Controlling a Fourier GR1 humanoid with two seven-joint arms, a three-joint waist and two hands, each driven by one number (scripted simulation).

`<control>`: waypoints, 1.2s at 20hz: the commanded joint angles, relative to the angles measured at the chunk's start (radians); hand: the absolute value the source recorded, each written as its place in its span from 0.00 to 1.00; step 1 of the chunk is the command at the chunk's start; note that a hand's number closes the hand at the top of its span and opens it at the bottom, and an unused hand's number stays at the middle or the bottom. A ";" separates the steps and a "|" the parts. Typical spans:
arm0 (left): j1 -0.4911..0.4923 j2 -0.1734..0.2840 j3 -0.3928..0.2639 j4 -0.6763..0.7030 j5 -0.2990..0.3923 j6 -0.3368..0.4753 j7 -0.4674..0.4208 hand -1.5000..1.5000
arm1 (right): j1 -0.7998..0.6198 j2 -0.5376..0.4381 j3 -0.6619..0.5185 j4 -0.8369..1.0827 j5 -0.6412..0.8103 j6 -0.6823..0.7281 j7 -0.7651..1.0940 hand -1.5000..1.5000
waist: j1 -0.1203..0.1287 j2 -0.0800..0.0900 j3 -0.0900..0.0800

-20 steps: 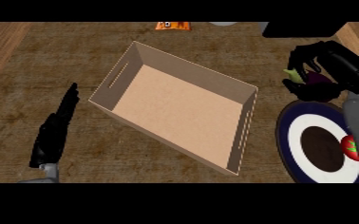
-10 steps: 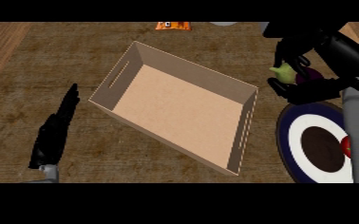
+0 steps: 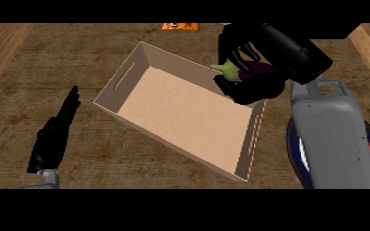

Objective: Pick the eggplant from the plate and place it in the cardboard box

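Right hand [image 3: 262, 63], upper right: curled round eggplant [image 3: 249, 72], poised over cardboard box [image 3: 180, 112] rim for release. Left hand [image 3: 54, 132], lower left: fingers straight, resting.

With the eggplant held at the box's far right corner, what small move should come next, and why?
Probably carry the right robot hand a little further left, over the cardboard box floor, before opening. The eggplant hangs at the box's rim, so releasing here risks it landing on the wall or outside.

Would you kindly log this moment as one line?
right hand: fingers curled round eggplant | above cardboard box far rim | left hand: open, resting
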 commanded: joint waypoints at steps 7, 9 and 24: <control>-0.081 0.007 0.009 0.012 -0.010 -0.011 0.054 0.50 | -0.134 0.108 0.214 0.351 0.099 -0.219 0.031 1.00 | 0.010 0.005 0.000; -0.033 -0.023 -0.024 -0.047 -0.017 -0.005 0.069 0.50 | -0.110 0.108 0.249 0.401 0.134 -0.253 0.003 1.00 | 0.011 0.004 0.001; -0.064 -0.036 -0.019 0.007 -0.041 0.010 0.023 0.50 | -0.209 0.109 0.387 0.730 -0.242 -0.633 -0.022 0.00 | 0.032 0.008 0.001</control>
